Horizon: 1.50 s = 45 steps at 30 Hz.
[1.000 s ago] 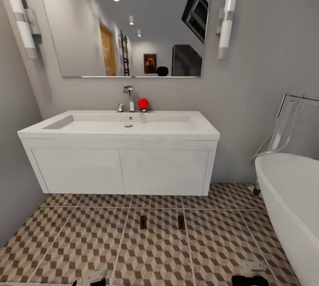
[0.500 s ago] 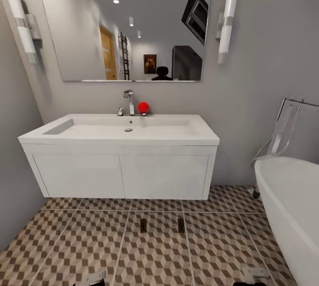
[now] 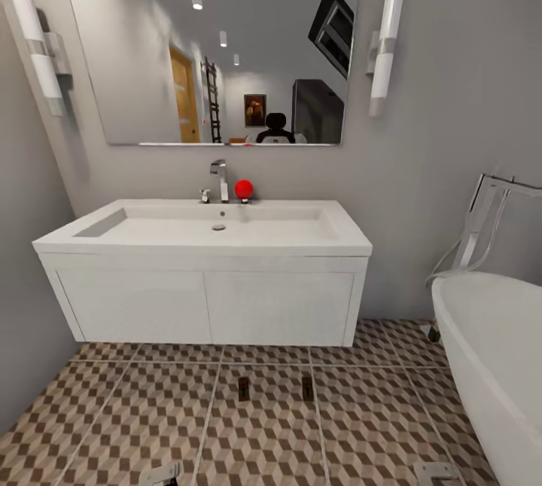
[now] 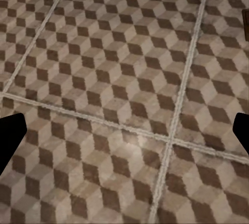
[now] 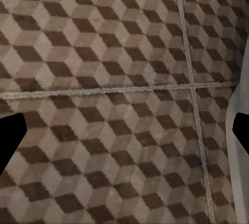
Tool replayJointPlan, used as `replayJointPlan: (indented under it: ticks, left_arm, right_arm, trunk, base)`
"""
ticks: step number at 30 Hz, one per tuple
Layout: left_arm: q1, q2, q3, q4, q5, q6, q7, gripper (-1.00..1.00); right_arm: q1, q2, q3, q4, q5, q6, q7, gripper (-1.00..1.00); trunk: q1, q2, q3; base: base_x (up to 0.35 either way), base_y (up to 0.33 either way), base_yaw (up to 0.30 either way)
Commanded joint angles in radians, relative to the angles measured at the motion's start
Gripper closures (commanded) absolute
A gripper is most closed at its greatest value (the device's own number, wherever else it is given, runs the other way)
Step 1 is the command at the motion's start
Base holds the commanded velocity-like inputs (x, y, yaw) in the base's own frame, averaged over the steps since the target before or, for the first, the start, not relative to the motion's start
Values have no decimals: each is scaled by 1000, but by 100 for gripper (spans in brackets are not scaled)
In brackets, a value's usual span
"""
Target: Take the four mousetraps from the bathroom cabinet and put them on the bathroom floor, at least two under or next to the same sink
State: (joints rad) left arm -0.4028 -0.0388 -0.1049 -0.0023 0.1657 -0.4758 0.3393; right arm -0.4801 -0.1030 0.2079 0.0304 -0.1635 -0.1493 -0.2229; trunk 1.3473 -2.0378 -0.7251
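Note:
Two mousetraps [image 3: 243,388] [image 3: 307,387] lie flat on the cube-patterned bathroom floor [image 3: 143,414], side by side just in front of the white wall-hung sink unit [image 3: 203,245]. My left gripper [image 3: 160,475] and right gripper [image 3: 436,473] peek in at the bottom edge of the head view, well short of the traps. In the left wrist view the left gripper [image 4: 124,138] is open over bare tiles, with a trap's edge [image 4: 246,24] at the border. The right gripper [image 5: 124,133] is open too, with nothing between its fingers. The orange-brown cabinet is out of view.
A white bathtub [image 3: 497,366] with a chrome filler stands at the right, and its pale side [image 5: 237,99] shows in the right wrist view. A grey wall closes the left side. A mirror [image 3: 211,53], a tap and a red ball [image 3: 243,189] sit above the basin.
The camera has risen, so the sink, floor and traps sit lower in the picture and both grippers sink toward the bottom edge. The traps have not moved on the floor.

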Motion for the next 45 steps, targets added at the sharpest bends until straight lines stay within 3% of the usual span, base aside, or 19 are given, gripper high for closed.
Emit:
replayJointPlan:
  ticks: [1,17,45]
  left_arm:
    - [-1,-1,-9,1,9,1,3,-100]
    - [11,-8,-9,1,8,151,-1,-100]
    - [71,-12,-9,2,9,252,-7,-100]
  right_arm:
    - [-1,1,8,3,-10,-6,0,-100]
    - [0,3,8,3,-8,-3,3,-100]
    - [38,8,9,3,-4,-3,7,-100]
  trunk:
    - [-4,7,2]
    - [-65,119,52]
    - [-173,315,140]
  base:
    - [0,0,0]
    - [0,0,0]
    - [0,0,0]
